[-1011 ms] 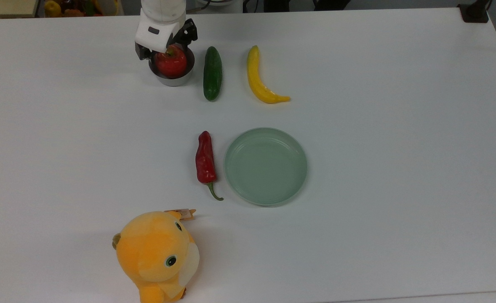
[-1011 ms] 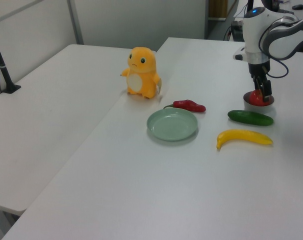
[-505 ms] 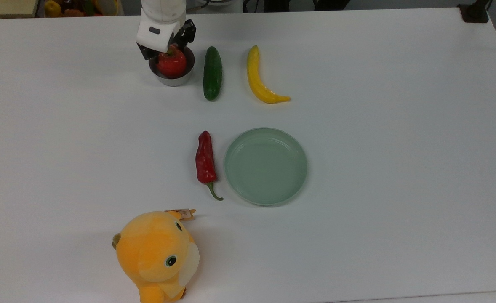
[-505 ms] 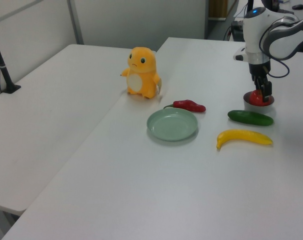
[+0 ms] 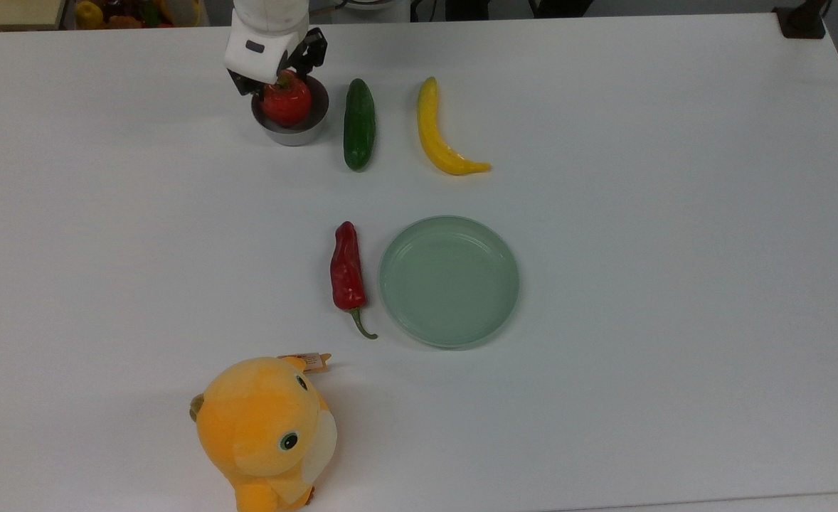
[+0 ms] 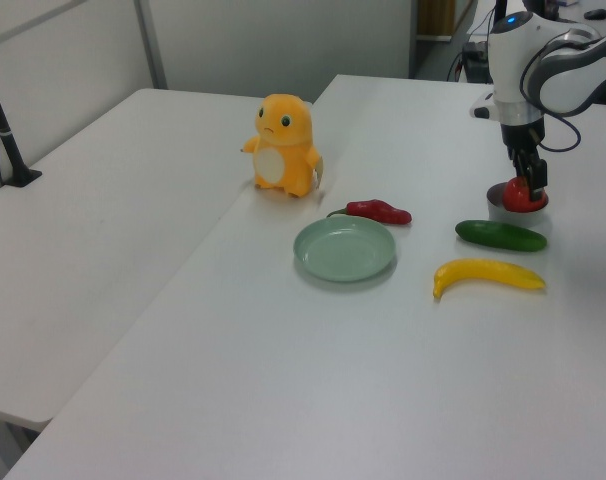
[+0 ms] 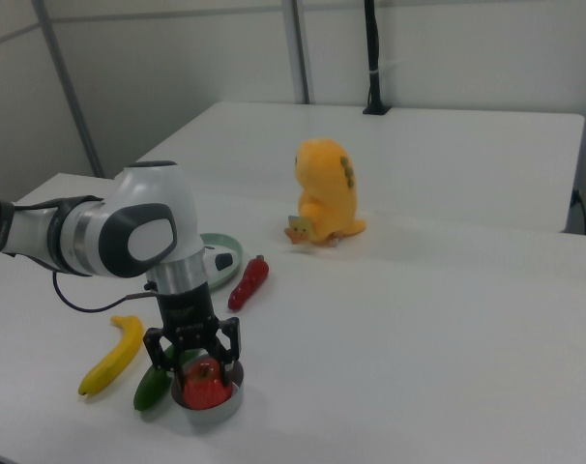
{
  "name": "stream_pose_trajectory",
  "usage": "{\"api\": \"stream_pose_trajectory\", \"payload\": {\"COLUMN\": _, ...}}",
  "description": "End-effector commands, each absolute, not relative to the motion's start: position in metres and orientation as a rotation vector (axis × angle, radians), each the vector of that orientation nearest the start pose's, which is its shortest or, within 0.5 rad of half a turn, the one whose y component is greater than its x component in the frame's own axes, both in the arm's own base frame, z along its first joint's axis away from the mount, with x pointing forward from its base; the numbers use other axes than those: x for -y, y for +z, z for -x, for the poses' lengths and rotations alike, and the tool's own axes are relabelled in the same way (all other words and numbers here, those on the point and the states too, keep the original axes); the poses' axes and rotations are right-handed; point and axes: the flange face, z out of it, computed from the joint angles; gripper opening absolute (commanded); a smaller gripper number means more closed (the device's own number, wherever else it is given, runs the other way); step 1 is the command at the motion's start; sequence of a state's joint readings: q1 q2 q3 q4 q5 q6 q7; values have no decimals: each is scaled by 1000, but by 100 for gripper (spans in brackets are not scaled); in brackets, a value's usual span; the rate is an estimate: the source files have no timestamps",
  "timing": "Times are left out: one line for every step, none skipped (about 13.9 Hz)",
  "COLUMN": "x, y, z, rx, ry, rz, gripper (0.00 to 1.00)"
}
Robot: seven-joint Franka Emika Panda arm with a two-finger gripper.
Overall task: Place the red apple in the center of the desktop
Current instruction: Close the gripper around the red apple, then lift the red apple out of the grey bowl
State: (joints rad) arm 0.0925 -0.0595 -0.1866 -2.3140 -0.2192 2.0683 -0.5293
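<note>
Red apple [image 5: 287, 102] sits in/just above a small grey metal bowl [image 5: 291, 128] near the far edge of the table [image 5: 639, 213], at the top view's upper left. Gripper [image 5: 281, 71] is on it from above; right view shows the jaws closed around the apple [image 7: 205, 383], one finger each side near its widest part, gripper [image 7: 192, 356] pointing down at a slight tilt. Whether the apple is clear of the bowl [image 7: 216, 404] bottom: cannot tell, but it rides high against the rim.

Neighbours, top view: green cucumber [image 5: 359, 124] just to the bowl's right, yellow banana [image 5: 442, 134] further right, red chili pepper [image 5: 347, 274] and pale green plate [image 5: 449, 281] side by side near mid-table, orange plush toy [image 5: 265, 430] at the near edge.

Step judged: lift-out, transport not begun. Apple is far from the table centre.

Handling judgement: apple looks rigid, round and glossy, so slippery under hard fingers; moderate weight or light if it is a fake. Best hold is across the widest part, as now, centred so it doesn't roll out. Needs a straight-up lift to clear the bowl rim and not drag the bowl along. Centre is crowded by chili and plate, so the free spot is the bare table between cucumber and chili; set it down low, since a round apple may roll.
</note>
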Motion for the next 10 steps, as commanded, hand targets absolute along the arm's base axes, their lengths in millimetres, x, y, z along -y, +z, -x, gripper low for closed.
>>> {"api": "stream_pose_trajectory", "payload": {"x": 60, "y": 395, "z": -474, "rx": 870, "ry": 383, "rz": 3100, "gripper": 0}}
{"api": "stream_pose_trajectory", "payload": {"x": 59, "y": 409, "z": -478, "rx": 862, "ry": 379, "rz": 3101, "gripper": 0}}
{"api": "stream_pose_trajectory", "payload": {"x": 58, "y": 421, "z": -482, "rx": 843, "ry": 368, "rz": 3094, "gripper": 0}}
{"api": "stream_pose_trajectory", "payload": {"x": 57, "y": 432, "z": -486, "rx": 823, "ry": 352, "rz": 3087, "gripper": 0}}
{"api": "stream_pose_trajectory", "payload": {"x": 56, "y": 444, "z": -490, "rx": 813, "ry": 334, "rz": 3076, "gripper": 0}}
{"api": "stream_pose_trajectory", "payload": {"x": 56, "y": 463, "z": -497, "rx": 793, "ry": 321, "rz": 3070, "gripper": 0}}
{"api": "stream_pose_trajectory", "payload": {"x": 54, "y": 474, "z": -504, "rx": 777, "ry": 299, "rz": 3061, "gripper": 0}}
{"api": "stream_pose_trajectory", "payload": {"x": 52, "y": 480, "z": -510, "rx": 754, "ry": 282, "rz": 3048, "gripper": 0}}
{"api": "stream_pose_trajectory", "payload": {"x": 47, "y": 492, "z": -520, "rx": 736, "ry": 241, "rz": 3039, "gripper": 0}}
{"api": "stream_pose_trajectory", "payload": {"x": 42, "y": 496, "z": -526, "rx": 738, "ry": 237, "rz": 3032, "gripper": 0}}
